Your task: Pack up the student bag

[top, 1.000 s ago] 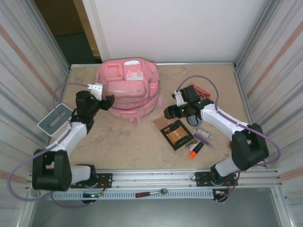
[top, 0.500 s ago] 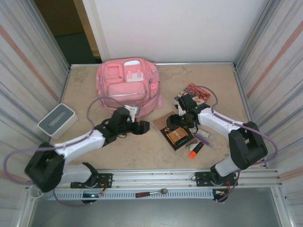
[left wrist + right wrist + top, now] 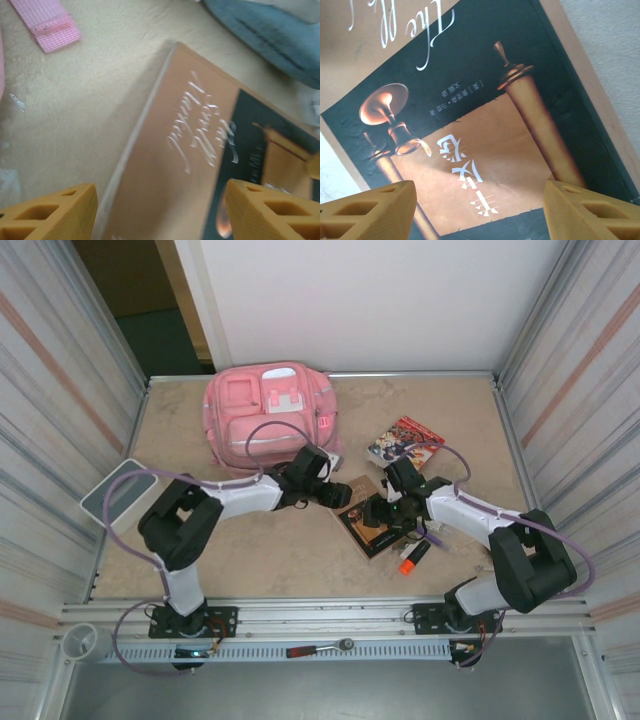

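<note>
student bag (image 3: 268,425): upper left of frame, flat on counter (image 3: 280,560).
book (image 3: 358,502): centre frame, unpacked.
left fingers (image 3: 55,212): spread, straddling the book's edge, likely to lift it.
right fingers (image 3: 587,210): spread above cover, gripping nothing.

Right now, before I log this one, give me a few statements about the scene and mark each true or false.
1. The left gripper and the right gripper are both open over the brown book. True.
2. The brown book is inside the student bag. False: it lies flat on the table, to the right of the bag.
3. The orange marker lies on top of the student bag. False: it is on the table beside the brown book, near the right arm.
4. The grey-white box sits at the table's left edge. True.
</note>
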You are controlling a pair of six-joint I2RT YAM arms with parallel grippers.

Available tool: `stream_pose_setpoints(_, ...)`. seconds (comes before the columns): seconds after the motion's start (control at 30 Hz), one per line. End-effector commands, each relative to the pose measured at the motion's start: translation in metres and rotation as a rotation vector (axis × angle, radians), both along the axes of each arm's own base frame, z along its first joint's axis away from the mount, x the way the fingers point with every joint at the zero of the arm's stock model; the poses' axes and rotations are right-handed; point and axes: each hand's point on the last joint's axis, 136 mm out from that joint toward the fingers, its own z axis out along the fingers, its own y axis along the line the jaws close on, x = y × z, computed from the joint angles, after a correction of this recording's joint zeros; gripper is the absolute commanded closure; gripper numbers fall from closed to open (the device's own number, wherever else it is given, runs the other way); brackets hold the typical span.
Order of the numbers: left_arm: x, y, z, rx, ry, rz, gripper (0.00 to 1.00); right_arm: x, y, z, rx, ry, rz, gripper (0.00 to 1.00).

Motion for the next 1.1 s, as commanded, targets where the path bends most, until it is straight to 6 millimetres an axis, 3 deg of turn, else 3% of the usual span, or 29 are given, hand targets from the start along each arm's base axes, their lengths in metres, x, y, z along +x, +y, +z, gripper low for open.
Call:
stream_pose_setpoints(0.0, 0.001, 0.002, -0.012, 0.062, -0.002, -0.027, 0.35, 0.006, 0.005, -0.007, 0.037, 0.003, -0.036, 0.38)
stream_pose_setpoints(0.13, -0.019, 0.013, -0.018, 0.042, 0.035, -0.031, 0.47, 0.017, 0.014, -0.01, 0.07, -0.011, -0.039, 0.48)
stream_pose_setpoints(0.27, -0.054, 0.036, -0.018, 0.007, 0.086, -0.022, 0.54, 0.036, 0.03, -0.011, 0.11, -0.026, -0.024, 0.54)
stream_pose_setpoints(0.37, -0.089, 0.055, -0.019, -0.003, 0.115, -0.026, 0.53, 0.059, 0.048, -0.009, 0.13, -0.039, 0.005, 0.55)
stream_pose_setpoints(0.47, -0.139, 0.055, -0.017, -0.018, 0.148, -0.167, 0.45, 0.087, 0.073, -0.003, 0.144, -0.057, 0.067, 0.54)
stream_pose_setpoints(0.53, -0.17, 0.054, -0.017, -0.001, 0.184, -0.28, 0.43, 0.102, 0.092, 0.009, 0.151, -0.07, 0.133, 0.54)
stream_pose_setpoints(0.6, -0.188, 0.06, -0.013, 0.047, 0.16, -0.36, 0.41, 0.106, 0.103, 0.025, 0.129, -0.091, 0.202, 0.52)
stream_pose_setpoints(0.7, -0.181, 0.071, 0.001, 0.066, 0.056, -0.344, 0.37, 0.098, 0.093, 0.043, 0.1, -0.124, 0.216, 0.47)
stream_pose_setpoints(0.83, -0.143, 0.071, 0.038, -0.009, -0.135, -0.232, 0.26, 0.061, 0.062, 0.053, 0.108, -0.112, 0.152, 0.37)
stream_pose_setpoints(0.9, -0.118, 0.069, 0.05, -0.075, -0.149, -0.167, 0.24, 0.04, 0.052, 0.05, 0.116, -0.087, 0.1, 0.31)
stream_pose_setpoints(1.03, -0.07, 0.061, 0.045, -0.043, -0.124, -0.137, 0.24, 0.007, 0.041, 0.039, 0.175, -0.068, -0.037, 0.21)
stream_pose_setpoints(1.07, -0.06, 0.057, 0.04, -0.01, -0.134, -0.143, 0.23, 0.003, 0.04, 0.036, 0.185, -0.082, -0.064, 0.11)
